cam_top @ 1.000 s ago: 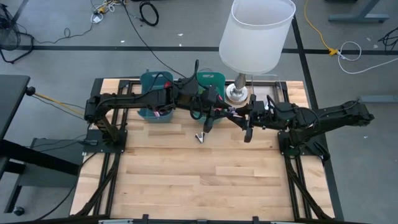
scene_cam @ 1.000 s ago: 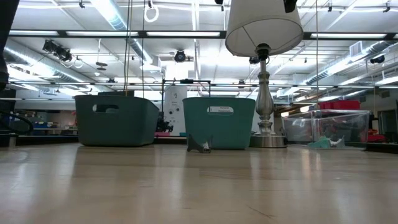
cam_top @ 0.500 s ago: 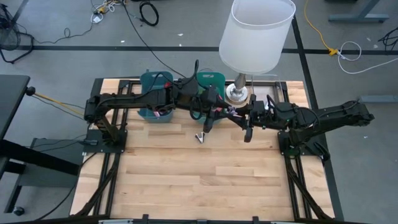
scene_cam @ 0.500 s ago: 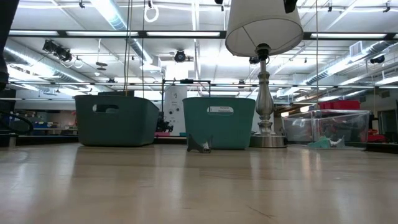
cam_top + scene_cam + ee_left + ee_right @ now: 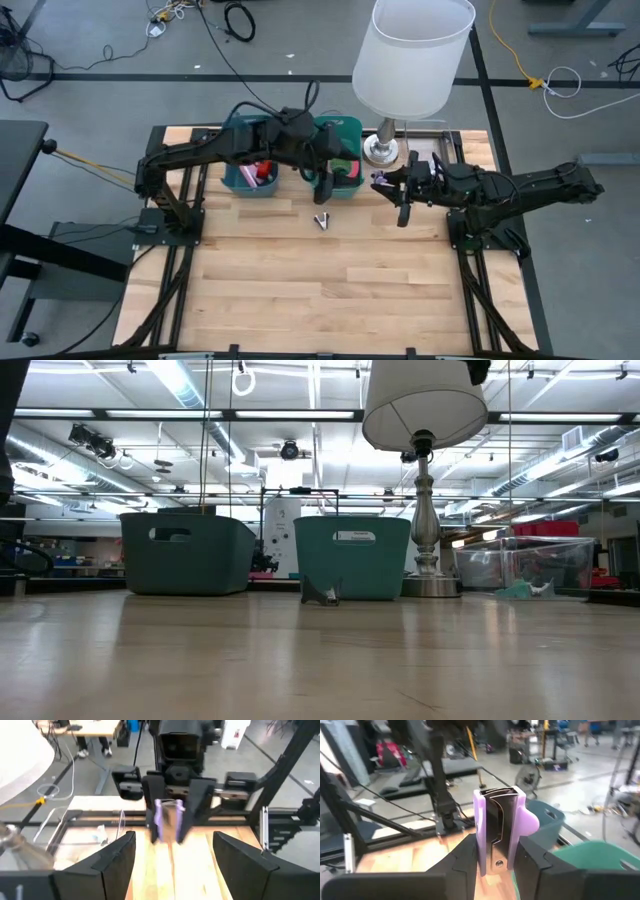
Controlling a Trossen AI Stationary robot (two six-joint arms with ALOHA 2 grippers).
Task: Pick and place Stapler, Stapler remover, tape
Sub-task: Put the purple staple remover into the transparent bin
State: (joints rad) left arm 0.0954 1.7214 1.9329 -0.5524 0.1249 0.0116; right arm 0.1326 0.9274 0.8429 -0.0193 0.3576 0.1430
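Observation:
A purple staple remover (image 5: 498,827) with metal jaws hangs in the air over the table's far middle, and my right gripper (image 5: 386,182) is shut on it. My left gripper (image 5: 175,857) stands open a little to the left of it, facing it, over the right teal bin (image 5: 342,160); nothing is between its fingers. In the high view the left gripper (image 5: 324,190) is just left of the remover (image 5: 378,178). A small dark clip-like thing (image 5: 321,220) lies on the wood in front of the bins. I see no stapler, but what looks like tape lies in the right teal bin. My right gripper pinches the staple remover's rear end (image 5: 481,856) between its two fingers, one on each purple side. The fingers come nearly level from the table's right. The remover sticks out beyond the fingertips toward the left arm, lifted clear of the table.
Two teal bins stand along the far edge; the left one (image 5: 247,165) holds something red. A lamp with a white shade (image 5: 410,55) stands to the right of the bins, and a clear box (image 5: 520,565) beyond it. The near half of the table (image 5: 320,290) is bare wood.
My left gripper has opened, let go of the purple staple remover, and drawn back toward the table's left and upward, tipping more level. My right gripper has kept still with the remover in its fingers.

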